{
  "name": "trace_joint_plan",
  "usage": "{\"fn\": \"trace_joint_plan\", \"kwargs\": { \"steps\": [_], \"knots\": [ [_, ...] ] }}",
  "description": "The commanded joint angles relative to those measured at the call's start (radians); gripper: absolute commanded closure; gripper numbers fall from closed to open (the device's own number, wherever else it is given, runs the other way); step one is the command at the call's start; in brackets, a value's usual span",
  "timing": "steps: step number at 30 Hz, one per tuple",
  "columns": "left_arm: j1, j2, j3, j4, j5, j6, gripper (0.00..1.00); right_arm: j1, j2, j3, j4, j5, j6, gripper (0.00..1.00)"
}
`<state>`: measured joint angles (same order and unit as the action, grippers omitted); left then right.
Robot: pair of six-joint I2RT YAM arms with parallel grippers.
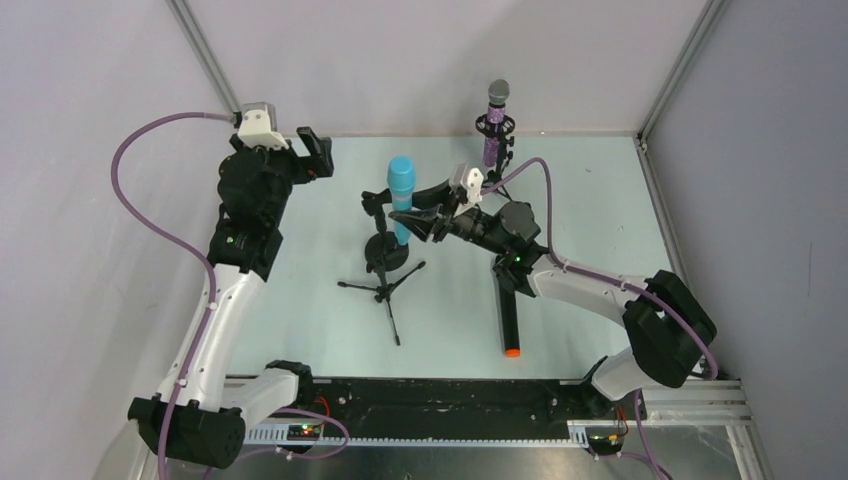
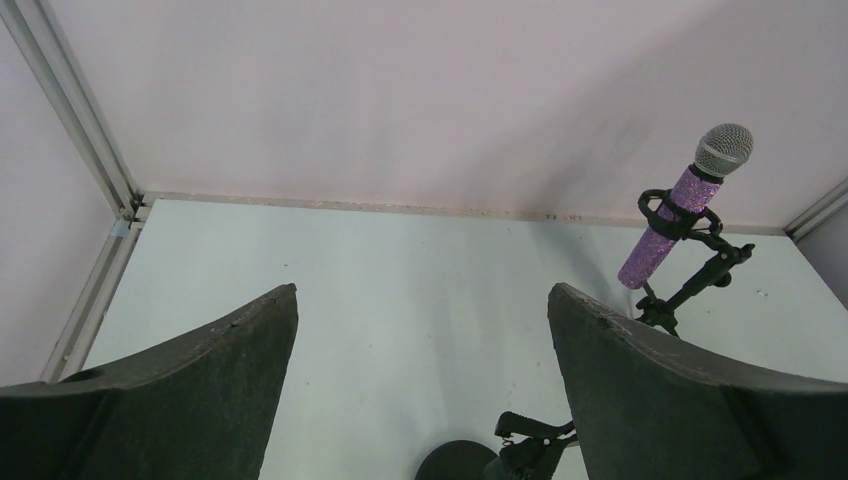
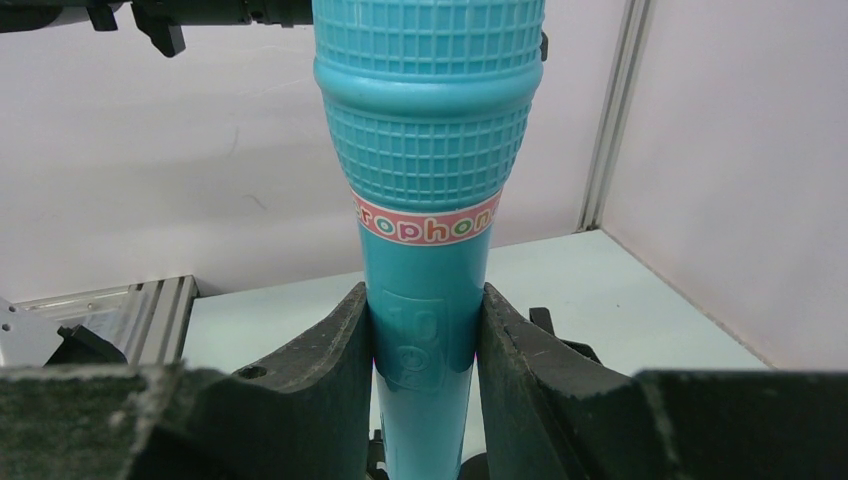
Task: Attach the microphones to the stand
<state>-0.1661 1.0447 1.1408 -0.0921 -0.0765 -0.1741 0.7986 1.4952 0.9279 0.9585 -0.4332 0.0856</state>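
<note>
Currently, on the pale desk point(image 1: 600, 220): left gripper point(image 2: 422, 290) spread wide, holding nothing, near far-left corner. Right gripper point(image 3: 425, 300) clamped on light-blue microphone point(image 3: 430, 120), upright mid-desk by round-base stand point(image 1: 385, 252); tripod stand point(image 1: 385, 288) just nearer. Purple glittery microphone point(image 2: 670, 215) sits clipped in far-edge stand point(image 2: 712, 262). Black microphone point(image 1: 508, 315) lies flat toward near edge.

Top external: high behind both arm bases, looking down across the whole table point(image 1: 600, 210).
Left wrist: on the left gripper point(image 2: 423, 287), raised, facing the back wall from afar.
Right wrist: on the right gripper point(image 3: 425, 290), level, light-blue microphone point(image 3: 430, 180) very close.
Shared: purple microphone point(image 2: 668, 228) in top and left views; light-blue microphone in top and right.
</note>
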Motion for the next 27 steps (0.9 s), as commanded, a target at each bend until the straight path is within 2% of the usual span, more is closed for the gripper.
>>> {"fn": "trace_joint_plan", "kwargs": {
  "steps": [1, 27],
  "knots": [
    [0.000, -0.026, 0.031, 0.012, -0.013, 0.021, 0.02, 0.008, 0.018, 0.051, 0.079, 0.013, 0.014, 1.00],
    [0.000, -0.027, 0.028, 0.012, -0.014, 0.021, 0.02, 0.030, 0.064, 0.050, 0.012, -0.002, -0.057, 1.00]
  ]
}}
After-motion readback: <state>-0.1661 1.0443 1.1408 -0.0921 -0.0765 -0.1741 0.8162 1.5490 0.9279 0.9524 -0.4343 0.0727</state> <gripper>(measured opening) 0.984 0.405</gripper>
